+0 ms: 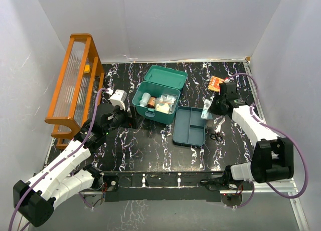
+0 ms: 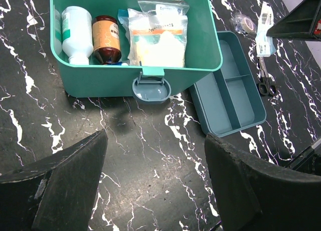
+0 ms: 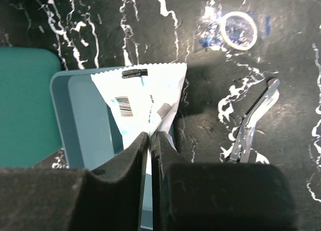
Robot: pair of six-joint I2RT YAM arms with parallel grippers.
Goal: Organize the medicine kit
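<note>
The teal medicine kit box stands open with its lid tipped back, holding a white bottle, a brown bottle and clear bags. Its three-compartment tray lies to the right of the box. My right gripper is shut on a white packet with a barcode and holds it over the tray's far right corner. My left gripper is open and empty over bare table in front of the box's latch.
A roll of tape and scissors lie on the table right of the tray. An orange packet lies at the back right. An orange wooden rack stands along the left wall.
</note>
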